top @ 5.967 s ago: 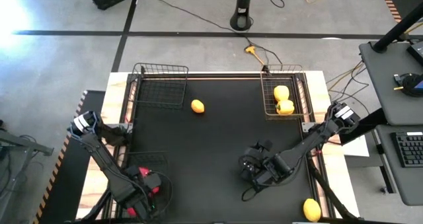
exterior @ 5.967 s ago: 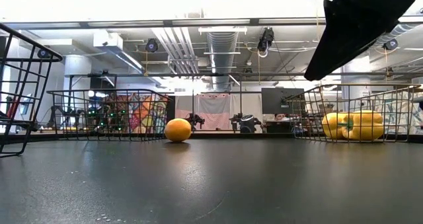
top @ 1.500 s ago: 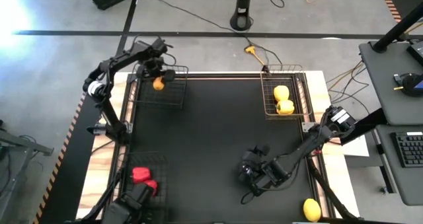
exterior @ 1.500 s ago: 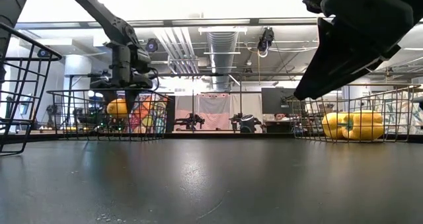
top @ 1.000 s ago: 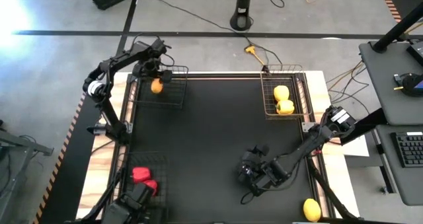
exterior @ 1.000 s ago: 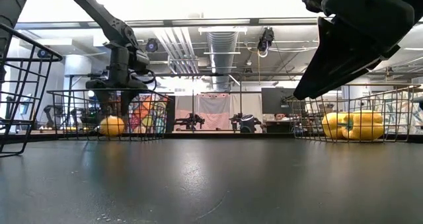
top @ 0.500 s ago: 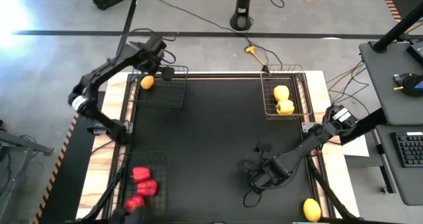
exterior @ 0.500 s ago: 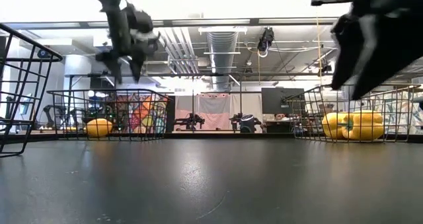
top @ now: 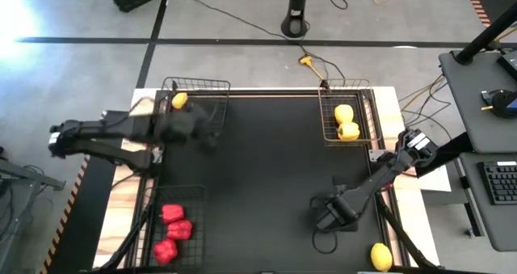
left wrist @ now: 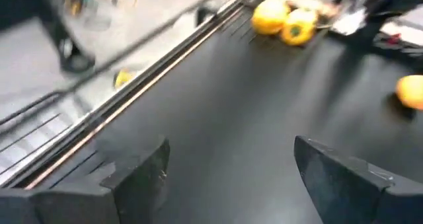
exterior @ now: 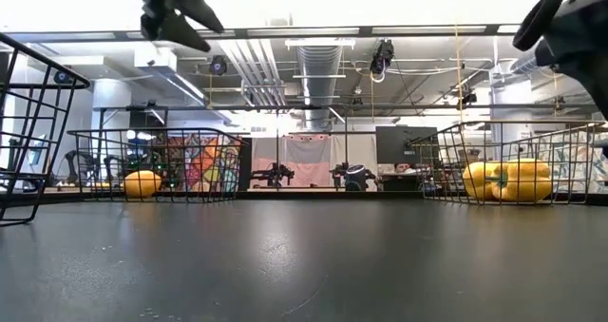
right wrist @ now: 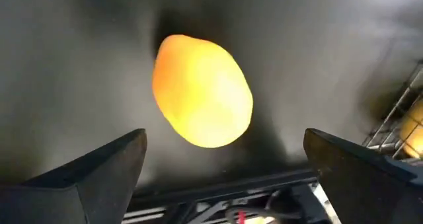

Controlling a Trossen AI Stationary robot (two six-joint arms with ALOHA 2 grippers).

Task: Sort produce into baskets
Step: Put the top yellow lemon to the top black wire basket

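Observation:
My left gripper (top: 208, 137) is open and empty, high over the table just near of the far-left dark basket (top: 218, 112). One lemon (top: 179, 100) rests on that basket's floor in its far-left corner. My right gripper (top: 331, 217) is open and empty over the near right of the table. Its wrist view shows a second lemon (right wrist: 201, 92) ahead of its fingers. That lemon (top: 380, 256) lies by the near right corner. Two yellow peppers (top: 346, 122) sit in the far-right coppery basket (top: 370, 112). Three red peppers (top: 172, 229) sit in the near-left basket (top: 196, 191).
The black mat (top: 266, 161) between the baskets is bare. A cable (top: 303, 242) trails near my right gripper. The table's wooden border and frame rails (top: 380, 193) run along the right side.
My left gripper has risen from the far-left basket and swung toward the near side, out over the mat. The lemon it left there has rolled to the basket's far-left corner. My right gripper has moved toward the near right, toward the second lemon.

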